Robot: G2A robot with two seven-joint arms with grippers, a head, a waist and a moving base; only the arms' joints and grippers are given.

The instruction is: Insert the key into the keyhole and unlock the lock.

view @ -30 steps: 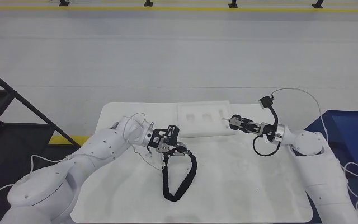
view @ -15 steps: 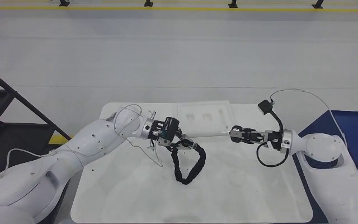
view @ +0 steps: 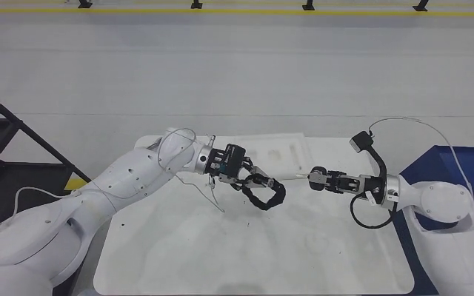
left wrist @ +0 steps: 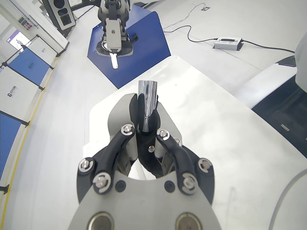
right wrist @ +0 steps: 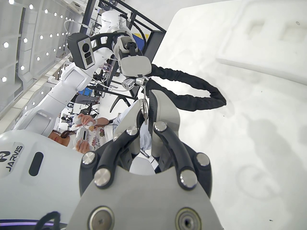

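My left gripper is shut on the lock's chrome cylinder, held above the table at centre left. Its black sleeved cable loop hangs from the lock down toward the table. The cylinder's end faces my right gripper, which is shut on the key. The key's blade points at the lock across a short gap. In the right wrist view the key sits between the fingers, level with the lock.
A white foam tray with shallow recesses lies at the table's far edge, behind both grippers. The white table is bare toward its front. A blue base stands off the table's right side.
My left gripper has carried the lock to the right and farther back, and the cable loop has swung up from hanging long. My right gripper has drawn back to the right and nearer with the key.
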